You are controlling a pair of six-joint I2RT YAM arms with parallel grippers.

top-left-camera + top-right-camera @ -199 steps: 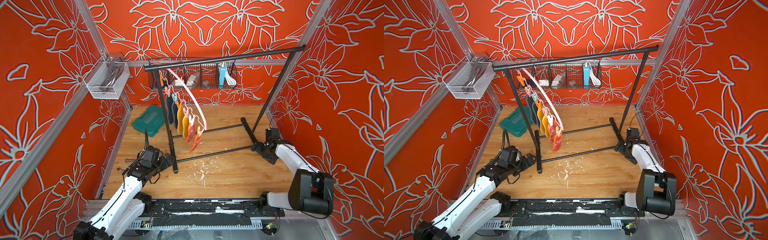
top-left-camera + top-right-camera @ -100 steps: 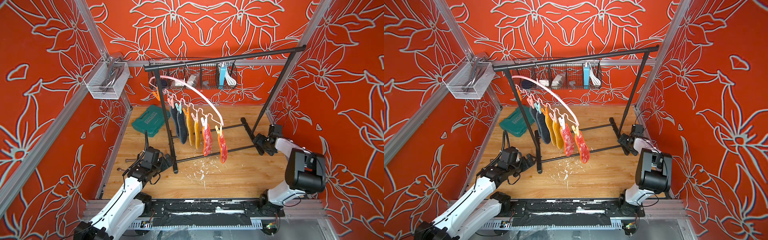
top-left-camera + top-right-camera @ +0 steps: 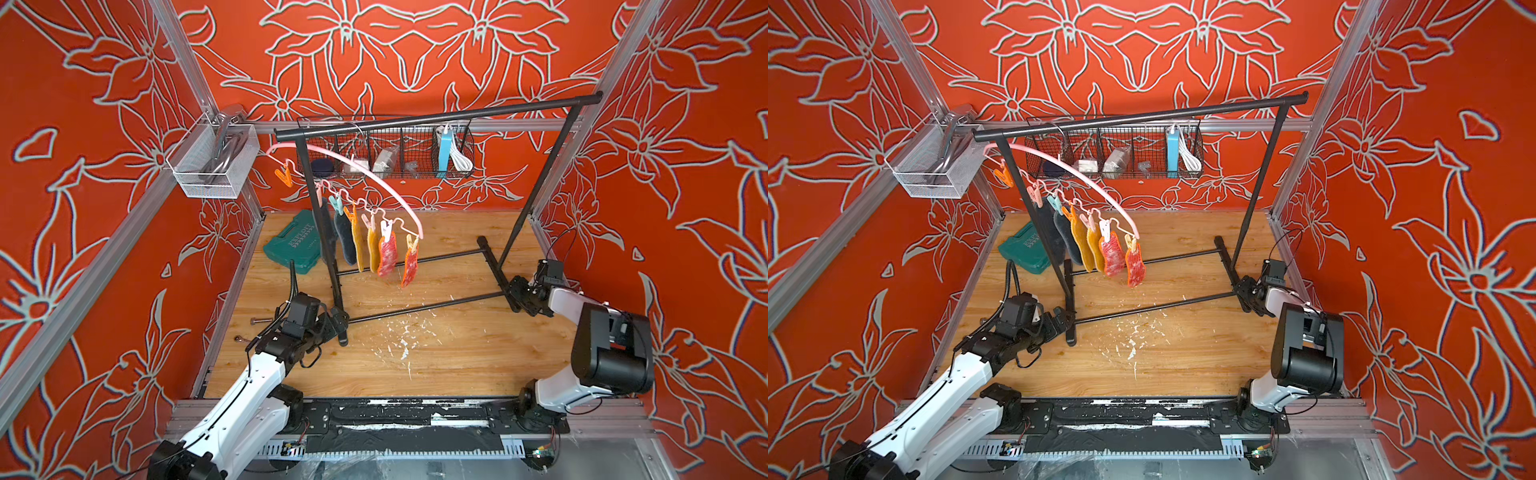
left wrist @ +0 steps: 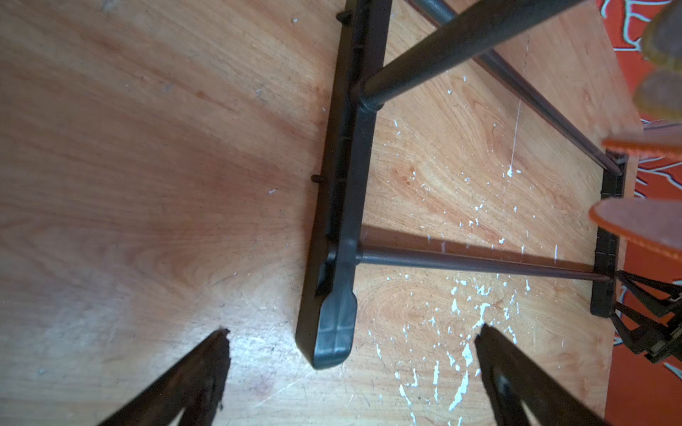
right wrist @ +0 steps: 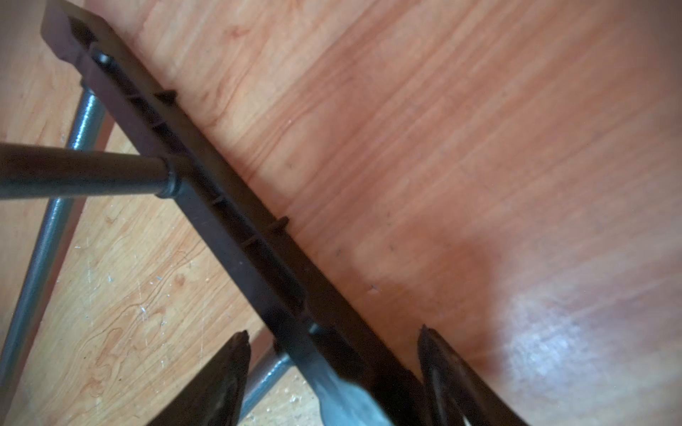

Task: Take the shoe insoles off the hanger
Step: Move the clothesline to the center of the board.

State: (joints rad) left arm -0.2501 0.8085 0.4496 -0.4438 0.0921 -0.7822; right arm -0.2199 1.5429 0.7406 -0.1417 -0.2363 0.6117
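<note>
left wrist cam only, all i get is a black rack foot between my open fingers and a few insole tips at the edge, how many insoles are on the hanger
observer: Six shoe insoles hang pegged in a row under the pink hanger: two dark grey, two mustard, two red-white.
operator: ok and where does the hanger itself hang
observer: Its metal hook sits on the top bar of the black rack, close to the upright post whose foot lies by the left gripper.
</note>
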